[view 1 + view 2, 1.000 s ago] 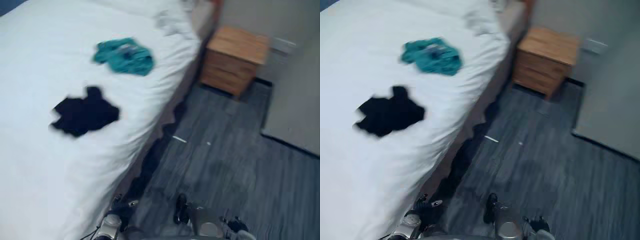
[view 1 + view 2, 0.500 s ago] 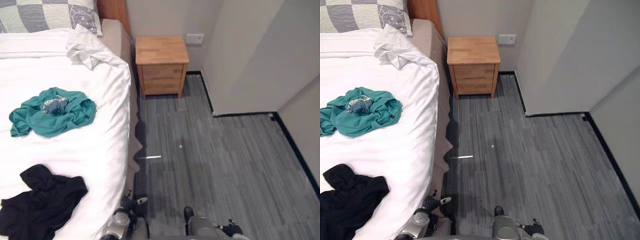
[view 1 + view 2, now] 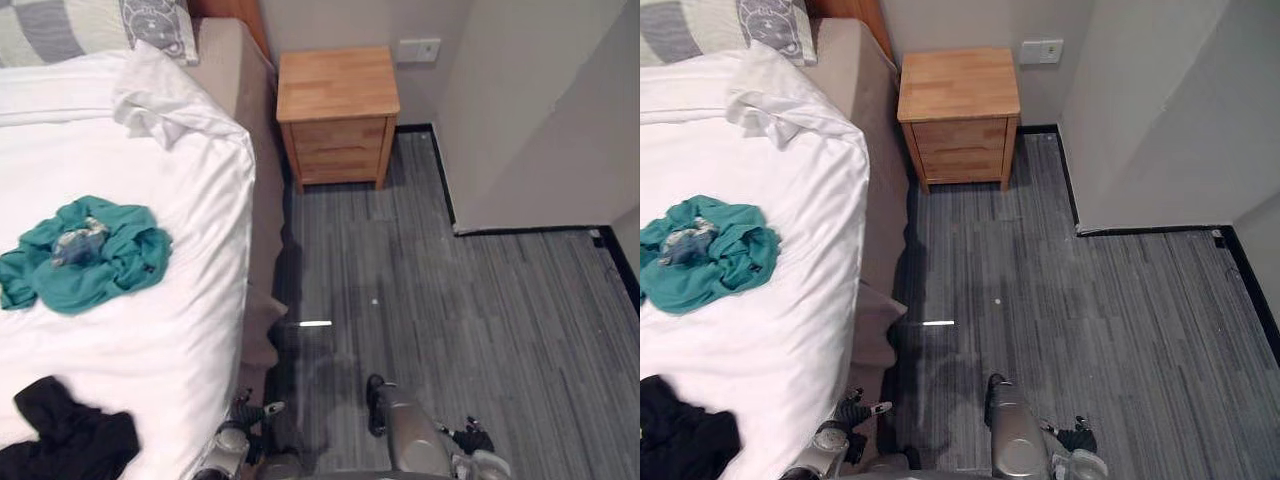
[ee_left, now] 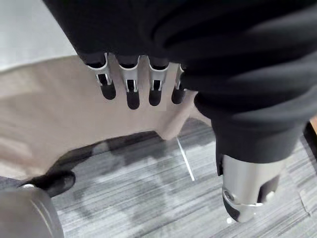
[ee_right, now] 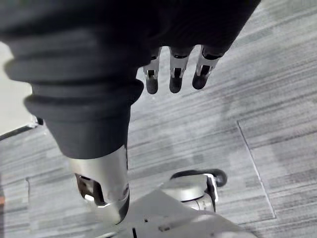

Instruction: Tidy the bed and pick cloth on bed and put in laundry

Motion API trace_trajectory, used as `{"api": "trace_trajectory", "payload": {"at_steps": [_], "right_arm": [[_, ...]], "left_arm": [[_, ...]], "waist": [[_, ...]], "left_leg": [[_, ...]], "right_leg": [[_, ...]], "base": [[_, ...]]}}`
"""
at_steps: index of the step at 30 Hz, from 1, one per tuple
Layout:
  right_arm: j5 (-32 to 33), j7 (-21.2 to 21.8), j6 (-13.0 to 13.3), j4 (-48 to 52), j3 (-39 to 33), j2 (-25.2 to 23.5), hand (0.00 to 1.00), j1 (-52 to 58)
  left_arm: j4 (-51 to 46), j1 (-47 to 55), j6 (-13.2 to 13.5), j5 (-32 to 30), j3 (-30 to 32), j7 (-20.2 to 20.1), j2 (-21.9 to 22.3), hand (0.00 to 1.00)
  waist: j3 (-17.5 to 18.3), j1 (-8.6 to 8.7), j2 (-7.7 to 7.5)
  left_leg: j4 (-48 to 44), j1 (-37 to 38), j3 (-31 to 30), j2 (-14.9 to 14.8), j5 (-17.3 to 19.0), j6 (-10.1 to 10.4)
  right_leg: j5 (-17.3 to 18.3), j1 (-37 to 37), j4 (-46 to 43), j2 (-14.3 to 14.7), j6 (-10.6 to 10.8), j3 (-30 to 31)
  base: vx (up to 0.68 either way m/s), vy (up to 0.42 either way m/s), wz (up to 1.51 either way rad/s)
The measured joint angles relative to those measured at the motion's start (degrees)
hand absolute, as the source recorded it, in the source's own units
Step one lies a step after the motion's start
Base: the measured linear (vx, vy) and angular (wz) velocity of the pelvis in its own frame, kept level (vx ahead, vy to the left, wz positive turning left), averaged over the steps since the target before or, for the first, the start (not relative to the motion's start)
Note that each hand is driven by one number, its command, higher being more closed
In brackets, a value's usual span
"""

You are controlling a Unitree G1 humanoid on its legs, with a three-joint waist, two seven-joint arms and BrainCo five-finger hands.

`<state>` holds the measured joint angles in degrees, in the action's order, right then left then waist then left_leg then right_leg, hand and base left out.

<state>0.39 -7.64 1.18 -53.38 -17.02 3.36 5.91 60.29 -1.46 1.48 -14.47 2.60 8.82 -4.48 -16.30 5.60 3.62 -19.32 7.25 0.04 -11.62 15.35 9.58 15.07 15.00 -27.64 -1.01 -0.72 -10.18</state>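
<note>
On the white bed (image 3: 200, 300) lies a crumpled teal cloth (image 3: 85, 250) in the middle. A black cloth (image 3: 65, 440) sits nearer me, at the lower left edge of the eye views. A rumpled fold of white sheet (image 3: 160, 105) lies up by the checked pillow (image 3: 150, 15). My left hand (image 4: 128, 84) hangs with straight fingers beside the bed's beige side panel (image 4: 59, 119), holding nothing. My right hand (image 5: 173, 74) hangs over the grey floor (image 5: 208, 129) with relaxed fingers, also holding nothing. Both hands are well below the cloths and apart from them.
A wooden nightstand (image 3: 335, 115) stands against the wall past the bed's head corner. A pale wall corner (image 3: 540, 120) juts out at the right. Grey plank floor (image 3: 450, 320) runs between the bed and that wall.
The whole picture has swung and shifted, so the camera moved. The teal and black cloths lie on the bed as before.
</note>
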Motion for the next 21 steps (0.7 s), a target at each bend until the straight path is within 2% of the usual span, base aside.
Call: {"api": "trace_trajectory", "payload": {"at_steps": [1, 2, 3, 4, 5, 6, 7, 8, 9, 10, 11, 12, 13, 14, 15, 16, 17, 18, 19, 21], "right_arm": [[0.0, 0.0, 0.0, 0.1, 0.0, 0.1, 0.0, 0.1], [0.0, -0.1, 0.0, 0.9, 0.3, 0.5, 0.0, 0.9], [0.0, -0.2, 0.0, 1.3, 2.0, 1.7, 0.0, 1.2], [-0.4, -0.3, -0.1, 1.4, 2.6, 2.2, 0.0, 1.1], [-0.4, -1.0, 0.0, 1.6, 3.9, 2.7, 0.0, 0.9], [-0.4, -1.2, 0.0, 1.5, 4.1, 2.6, 0.0, 0.7], [-0.5, -1.2, -0.1, 1.5, 4.8, 2.7, 0.0, 0.4], [-0.8, -1.2, -0.3, 0.6, 5.1, 2.7, 0.0, -0.8], [-1.0, -1.2, -0.5, -0.3, 5.0, 2.6, 0.0, -1.4], [-1.1, -1.2, -0.6, -1.7, 4.9, 2.3, 0.0, -2.2], [-1.7, -1.2, -0.9, -2.0, 4.7, 1.8, 0.0, -2.1], [-2.1, -1.1, -0.8, -2.0, 4.5, 1.7, 0.0, -1.9], [-2.3, -1.1, -1.1, -2.2, 4.6, 0.8, 0.0, -2.1], [-2.4, -1.1, -1.2, -2.1, 4.4, -0.1, 0.0, -1.9], [-2.8, -1.1, -1.3, -2.0, 3.8, -0.6, 0.0, -2.3], [-2.8, -1.1, -1.3, -2.0, 3.7, -0.9, 0.0, -2.5], [-2.9, -1.1, -1.5, -2.2, 4.0, -1.1, 0.0, -2.4], [-3.3, -1.1, -1.4, -2.8, 4.1, -0.7, 0.0, -1.9], [-3.3, -1.1, -1.3, -3.2, 4.0, -0.6, 0.0, -2.1], [-3.3, -1.0, -1.5, -3.7, 3.3, -0.4, 0.0, -2.4]], "left_arm": [[-0.1, 0.8, 0.0, 0.0, 0.6, 0.0, 0.5, 0.0], [-2.6, 2.2, 0.0, 0.3, 2.9, 0.0, 1.5, 0.0], [-5.2, 4.0, 0.2, 0.5, 4.6, 0.1, 2.3, 0.0], [-6.1, 4.6, 0.4, 0.5, 4.8, 0.1, 2.5, 0.0], [-7.6, 5.1, 0.6, 1.8, 4.8, 0.6, 2.5, 0.0], [-8.0, 5.1, 0.7, 2.8, 4.8, 1.3, 2.4, 0.0], [-8.5, 5.0, 1.1, 3.7, 4.9, 1.9, 2.3, 0.0], [-9.3, 4.8, 1.6, 4.7, 6.1, 2.5, 2.4, 0.0], [-9.3, 4.5, 1.7, 5.4, 6.9, 2.6, 2.6, 0.0], [-9.2, 3.5, 1.7, 6.0, 7.1, 2.7, 2.5, 0.0], [-9.0, 2.7, 1.7, 6.0, 6.8, 2.9, 2.4, 0.0], [-8.9, 2.5, 1.7, 6.1, 6.3, 2.8, 2.4, 0.0], [-8.6, 1.8, 1.7, 6.0, 6.0, 2.8, 2.1, 0.0], [-8.5, 0.9, 1.6, 5.9, 5.3, 2.8, 1.8, 0.0], [-8.4, 0.6, 1.5, 5.8, 4.5, 2.6, 1.4, 0.0], [-8.7, 0.7, 1.6, 6.0, 4.8, 2.4, 1.7, 0.0], [-8.5, 0.8, 1.6, 6.0, 4.8, 2.4, 1.5, 0.0], [-7.5, 1.6, 1.3, 5.9, 4.4, 2.3, 2.0, 0.0], [-7.1, 2.1, 1.2, 5.9, 4.3, 2.3, 2.3, 0.0], [-6.2, 2.3, 1.1, 6.1, 4.0, 2.1, 2.1, 0.0]], "waist": [[0.0, 0.05, 0.32], [0.1, 0.02, 1.15], [0.0, -0.67, 1.5], [0.0, -1.22, 1.89], [0.0, -2.32, 2.05], [0.0, -2.92, 1.82], [0.1, -3.54, 1.4], [0.0, -4.08, 1.02], [-0.1, -4.34, 0.72], [-0.5, -5.03, -0.43], [-0.3, -5.86, -1.55], [-0.1, -6.03, -1.4], [0.4, -6.36, -3.86], [1.0, -5.81, -5.18], [1.0, -5.86, -5.29], [1.0, -6.48, -5.28], [1.6, -7.19, -5.72], [3.8, -6.51, -5.59], [4.3, -6.22, -5.32], [3.9, -6.3, -6.09]], "left_leg": [[-6.0, -1.9, 0.0, -0.8, -0.5, 1.5], [-21.6, -6.9, -1.0, -2.7, -5.5, 5.4], [-35.2, -12.1, -1.8, -4.3, -10.8, 6.2], [-40.4, -13.8, -1.6, -4.7, -10.8, 6.1], [-49.7, -17.3, 0.2, -5.3, -9.9, 4.5], [-51.7, -18.8, 1.4, -5.3, -9.1, 3.2], [-51.1, -21.4, 3.1, -5.3, -7.7, 0.7], [-46.1, -24.6, 4.6, -4.4, -5.5, -1.5], [-42.7, -25.7, 5.0, -3.6, -4.2, -1.4], [-34.0, -26.9, 5.7, -1.3, -3.4, -1.5], [-18.6, -26.8, 8.5, 1.7, -4.6, -1.8], [-10.6, -26.3, 11.9, 2.4, -7.6, -8.0], [-9.0, -25.3, 15.2, 4.1, -8.0, -9.6], [-8.0, -25.4, 18.7, 5.0, -9.1, -11.3], [-11.5, -26.4, 25.6, 2.8, -8.7, -13.5], [-15.3, -26.8, 28.5, 0.9, -7.9, -15.2], [-17.2, -26.0, 31.0, 1.0, -5.9, -17.2], [-11.0, -21.4, 29.8, 3.5, -1.5, -16.8], [-7.9, -19.3, 29.0, 4.9, 0.1, -16.5], [-2.0, -13.8, 25.7, 8.9, 0.5, -16.3]], "right_leg": [[0.1, -2.2, 1.5, 0.8, -0.1, 0.2], [-0.2, -7.4, 5.5, 3.1, -0.6, 0.8], [-1.0, -12.0, 9.1, 5.5, -2.5, 3.2], [-1.0, -13.9, 10.1, 6.2, -2.8, 4.3], [-1.3, -17.9, 12.6, 7.1, -3.7, 7.8], [-1.5, -19.5, 13.9, 7.1, -3.7, 9.5], [-1.8, -21.8, 16.1, 6.9, -3.6, 12.0], [-2.1, -24.1, 18.4, 6.2, -3.2, 14.3], [-2.1, -25.1, 19.3, 5.6, -3.1, 15.2], [-1.9, -26.8, 20.5, 3.6, -2.2, 15.1], [-1.2, -28.5, 21.6, 1.4, 0.2, 14.2], [-0.8, -29.5, 22.3, 0.9, 1.2, 12.7], [-0.6, -30.3, 22.8, -1.7, 2.1, 10.7], [-2.4, -30.2, 23.8, -3.2, 4.2, 8.2], [-6.4, -31.6, 25.8, -3.5, 5.0, 6.3], [-8.3, -32.9, 26.4, -3.0, 5.3, 6.1], [-9.4, -34.4, 24.6, -2.4, 5.7, 5.3], [-9.2, -31.9, 16.3, -3.2, 6.0, 3.8], [-9.3, -29.6, 9.9, -3.3, 6.4, 3.3], [-12.9, -19.2, -16.0, -6.7, 13.6, 2.4]], "base": [[0.35, -0.199, -0.16], [0.41, -0.148, -0.46], [0.41, -0.1, -0.64], [0.52, -0.001, -1.18], [0.46, 0.065, -1.12], [0.48, 0.076, -1.32], [0.48, 0.128, -1.1], [0.48, 0.155, -0.98], [0.59, 0.234, -0.82], [0.48, 0.232, -0.61], [0.58, 0.27, -0.46], [0.5, 0.211, -0.14], [0.54, 0.192, 0.38], [0.56, 0.212, 0.76], [0.55, 0.226, 0.76], [0.53, 0.255, 0.64], [0.51, 0.27, 0.7], [0.53, 0.271, 0.81], [0.53, 0.285, 0.91], [0.56, 0.21, 1.07]]}}
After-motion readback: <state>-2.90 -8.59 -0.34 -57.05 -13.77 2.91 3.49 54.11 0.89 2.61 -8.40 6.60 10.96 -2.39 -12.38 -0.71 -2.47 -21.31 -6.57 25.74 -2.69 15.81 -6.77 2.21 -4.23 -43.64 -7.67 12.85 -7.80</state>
